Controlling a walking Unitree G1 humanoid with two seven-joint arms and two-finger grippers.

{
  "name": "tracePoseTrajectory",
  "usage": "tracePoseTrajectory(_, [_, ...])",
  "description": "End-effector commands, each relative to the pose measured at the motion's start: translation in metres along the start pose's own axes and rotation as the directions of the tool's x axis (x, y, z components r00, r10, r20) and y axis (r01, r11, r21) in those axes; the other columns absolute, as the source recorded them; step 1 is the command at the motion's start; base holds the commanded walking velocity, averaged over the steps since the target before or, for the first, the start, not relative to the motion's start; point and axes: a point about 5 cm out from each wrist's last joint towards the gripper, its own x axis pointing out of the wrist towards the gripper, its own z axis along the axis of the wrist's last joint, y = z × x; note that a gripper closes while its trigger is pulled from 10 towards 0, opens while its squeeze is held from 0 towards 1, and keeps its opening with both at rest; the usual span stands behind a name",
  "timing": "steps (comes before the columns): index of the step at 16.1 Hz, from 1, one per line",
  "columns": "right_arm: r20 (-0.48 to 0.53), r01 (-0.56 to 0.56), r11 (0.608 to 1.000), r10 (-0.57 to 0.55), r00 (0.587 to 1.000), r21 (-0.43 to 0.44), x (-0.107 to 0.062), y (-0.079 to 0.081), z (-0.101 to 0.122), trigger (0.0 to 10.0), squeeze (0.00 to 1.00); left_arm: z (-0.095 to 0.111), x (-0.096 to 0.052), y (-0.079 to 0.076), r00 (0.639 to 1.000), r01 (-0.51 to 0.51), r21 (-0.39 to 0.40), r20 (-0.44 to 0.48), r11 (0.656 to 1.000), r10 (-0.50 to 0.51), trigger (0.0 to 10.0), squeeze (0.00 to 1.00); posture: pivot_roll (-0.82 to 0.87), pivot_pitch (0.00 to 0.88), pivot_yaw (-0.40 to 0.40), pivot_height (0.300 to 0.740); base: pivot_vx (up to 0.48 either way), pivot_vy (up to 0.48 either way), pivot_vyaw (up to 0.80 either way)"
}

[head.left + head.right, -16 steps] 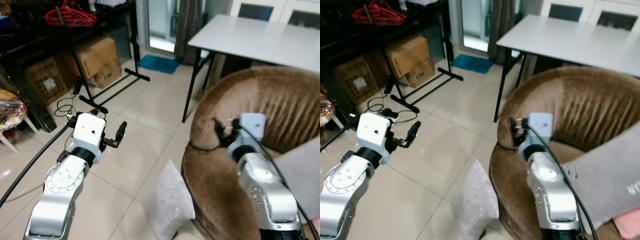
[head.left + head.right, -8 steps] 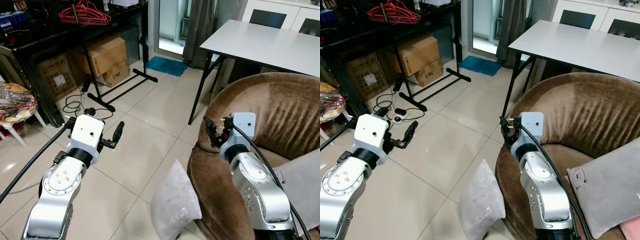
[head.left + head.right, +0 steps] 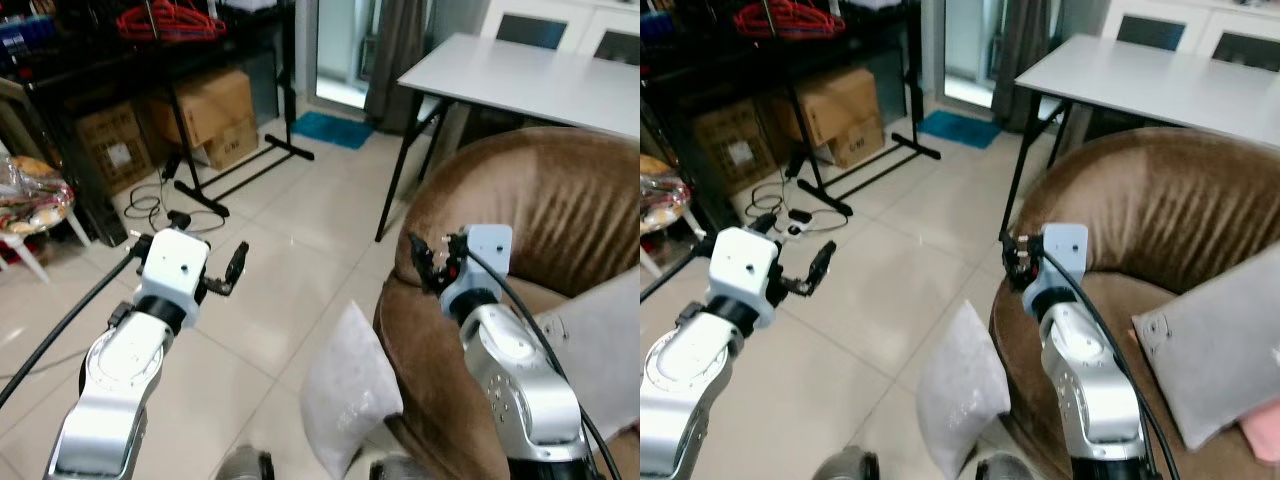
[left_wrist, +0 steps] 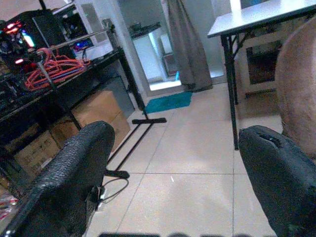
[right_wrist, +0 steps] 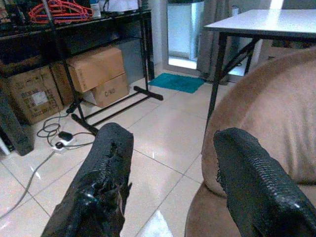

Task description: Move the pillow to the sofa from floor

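Note:
A pale grey pillow [image 3: 350, 385] stands on edge on the tiled floor, leaning against the front of the brown round sofa [image 3: 545, 200]. A second grey pillow [image 3: 1220, 340] lies on the sofa seat. My left gripper [image 3: 234, 270] is held out over bare tiles, up and to the left of the floor pillow, open with nothing between its fingers [image 4: 74, 173]. Over the sofa's left arm hangs my right gripper [image 3: 430, 262], also open and empty, its fingers [image 5: 106, 163] wide apart. Neither gripper touches the pillow.
A white table [image 3: 520, 75] on black legs stands behind the sofa. At the left are a black rack with red hangers [image 3: 165, 20], cardboard boxes [image 3: 205, 105] and cables [image 3: 150, 205] on the floor. A blue mat [image 3: 335, 130] lies by the doorway.
The camera has shifted and tilted down a little, so the floor pillow sits slightly nearer and two dark rounded shapes show at the bottom edge. Both arms hold about the same pose, grippers still open.

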Motion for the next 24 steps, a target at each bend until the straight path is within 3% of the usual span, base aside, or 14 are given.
tracePoseTrajectory(1, [-0.004, 0.005, 1.000, -0.005, 1.000, 0.000, -0.0002, -0.0019, -0.0013, 10.0, 0.00, -0.0012, 0.0005, 0.0009, 1.000, -0.006, 0.000, -0.003, 1.000, 0.006, 10.0, 0.00, -0.13, 0.000, 0.009, 0.625, 0.000, 0.000, 0.00])
tracePoseTrajectory(9, [0.000, -0.012, 1.000, 0.012, 1.000, -0.010, -0.0004, 0.0001, -0.0011, 10.0, 0.00, -0.0016, -0.0015, 0.0011, 1.000, -0.003, -0.012, 0.003, 1.000, 0.003, 10.0, 0.00, -0.12, 0.000, 0.003, 0.610, 0.000, 0.000, 0.00])
tracePoseTrajectory(24, [-0.001, -0.004, 1.000, 0.004, 1.000, -0.017, 0.0025, -0.0016, 0.0000, 10.0, 0.00, -0.0023, 0.0010, 0.0020, 1.000, 0.002, -0.020, -0.002, 1.000, -0.002, 10.0, 0.00, -0.13, 0.000, -0.003, 0.610, 0.276, 0.000, 0.00])
